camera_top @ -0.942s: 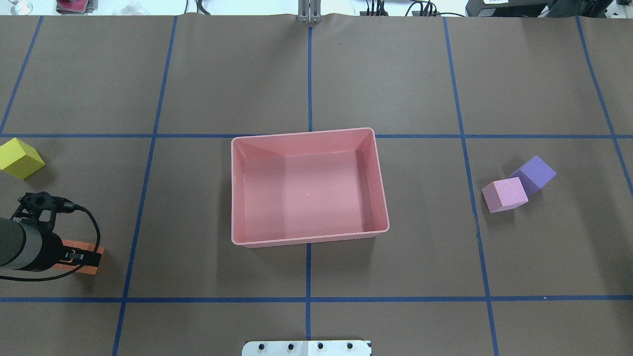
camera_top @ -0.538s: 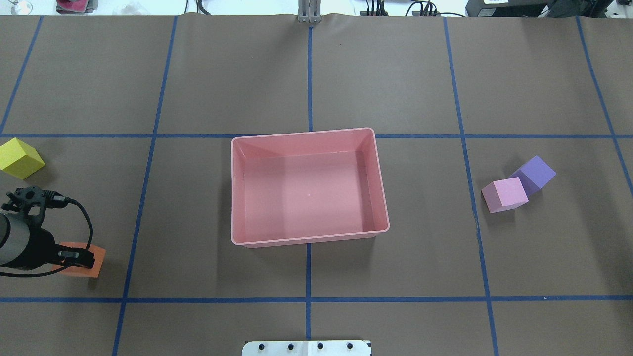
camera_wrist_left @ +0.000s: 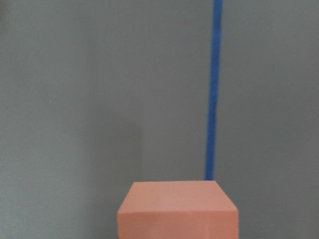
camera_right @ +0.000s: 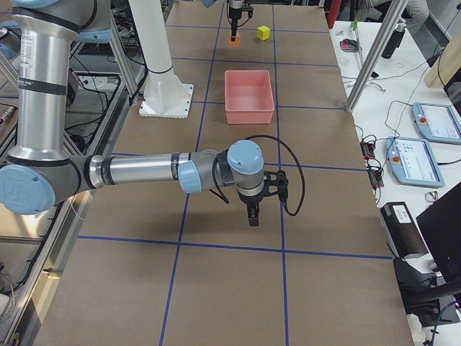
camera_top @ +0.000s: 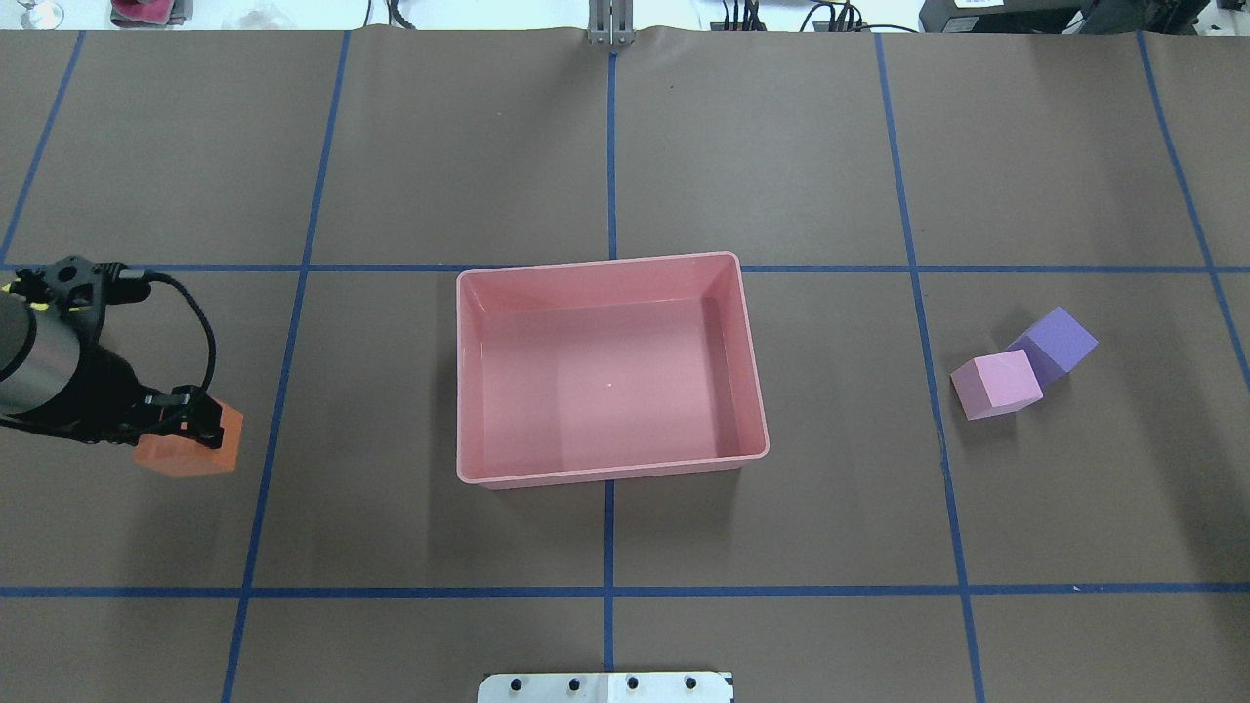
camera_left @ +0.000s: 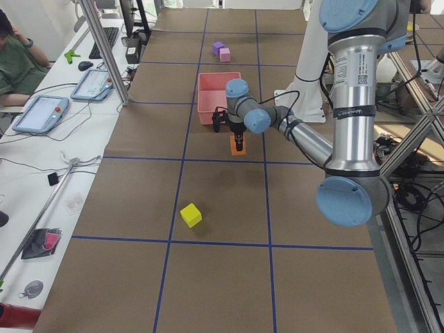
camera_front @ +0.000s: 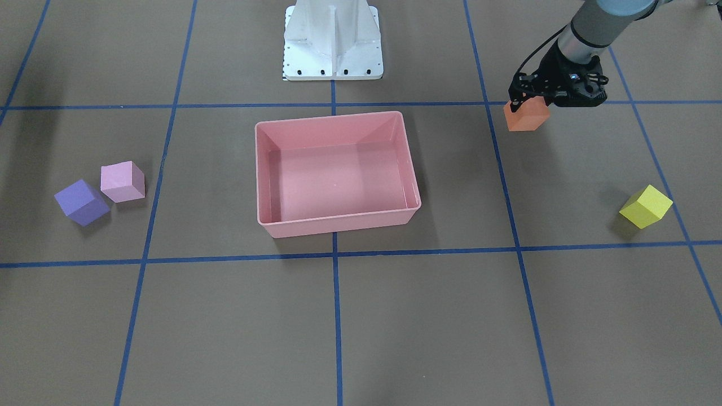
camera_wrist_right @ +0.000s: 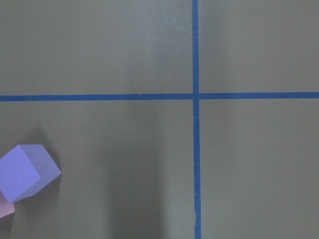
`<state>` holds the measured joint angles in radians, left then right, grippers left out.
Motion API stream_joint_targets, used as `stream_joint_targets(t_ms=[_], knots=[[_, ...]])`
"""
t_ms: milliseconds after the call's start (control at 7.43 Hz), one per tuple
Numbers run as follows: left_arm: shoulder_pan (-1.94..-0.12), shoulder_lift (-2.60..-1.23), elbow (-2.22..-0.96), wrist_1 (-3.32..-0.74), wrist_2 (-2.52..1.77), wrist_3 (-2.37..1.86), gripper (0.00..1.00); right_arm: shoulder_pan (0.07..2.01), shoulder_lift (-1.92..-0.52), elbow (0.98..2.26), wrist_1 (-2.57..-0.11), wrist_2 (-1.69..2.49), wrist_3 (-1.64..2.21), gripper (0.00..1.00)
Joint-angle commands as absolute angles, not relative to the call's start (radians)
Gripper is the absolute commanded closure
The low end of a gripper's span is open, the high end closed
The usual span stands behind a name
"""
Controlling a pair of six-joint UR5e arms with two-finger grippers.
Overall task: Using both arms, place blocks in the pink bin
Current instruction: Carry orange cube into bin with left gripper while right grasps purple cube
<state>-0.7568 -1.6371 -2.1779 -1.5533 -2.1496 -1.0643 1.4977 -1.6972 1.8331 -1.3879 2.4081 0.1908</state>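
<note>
Orange block (camera_top: pixel 186 451) is clamped tight in the left pincer (camera_top: pixel 191 418) and held clear of the tabletop (camera_top: pixel 781 146), on the robot's left, well apart from the pink bin (camera_top: pixel 605 476). Yellow block (camera_front: pixel 646 206) sits farther out. Purple block (camera_top: pixel 1057 342) and light pink block (camera_top: pixel 996 383) touch, right of the bin. Right pincer (camera_right: pixel 253 213) hangs high over the tabletop, wide open and empty.

Blocks: four in all, being one orange block (camera_front: pixel 526 115), one purple block (camera_front: pixel 82 202), one light-pink block (camera_front: pixel 122 181) and one yellow block (camera_front: pixel 646 206).
Pink bin (camera_front: pixel 338 221): one.
Robot arms: two, a left arm (camera_front: pixel 589 25) and a right arm (camera_right: pixel 137 171).
Grippers: two, one to each arm, a left gripper (camera_front: pixel 524 103) and a right gripper (camera_right: pixel 253 216).
White base stand (camera_front: pixel 333 39): one.
Tablet-like consoles on the side bench: two, a nearer console (camera_left: pixel 40 113) and a farther console (camera_left: pixel 92 83).
Seated person (camera_left: pixel 17 62) by that bench: one.
</note>
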Motion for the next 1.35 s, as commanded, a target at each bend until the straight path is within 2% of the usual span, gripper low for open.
stream_joint_targets(t_ms=[0,269,404,1077,1212], knots=[[-0.769,-1.997,-2.181,-1.175,-2.148,-1.179,1.00,1.308,-1.613,1.888,-1.356,2.390,0.439,0.01],[-0.761,-2.202,-2.091,-1.137,-2.148,-1.334,1.00,1.110,-1.591,1.885,-1.266,2.219,0.479,0.01],[-0.723,-2.251,-2.062,-1.137,-2.145,-1.380,1.00,1.079,-1.595,1.856,-1.205,2.200,0.465,0.01],[-0.589,-2.437,-1.903,-1.144,-2.042,-1.526,1.00,1.020,-1.612,1.807,-1.161,2.204,0.296,0.01],[-0.571,-2.441,-1.899,-1.146,-2.037,-1.532,1.00,1.020,-1.614,1.804,-1.163,2.204,0.273,0.01]])
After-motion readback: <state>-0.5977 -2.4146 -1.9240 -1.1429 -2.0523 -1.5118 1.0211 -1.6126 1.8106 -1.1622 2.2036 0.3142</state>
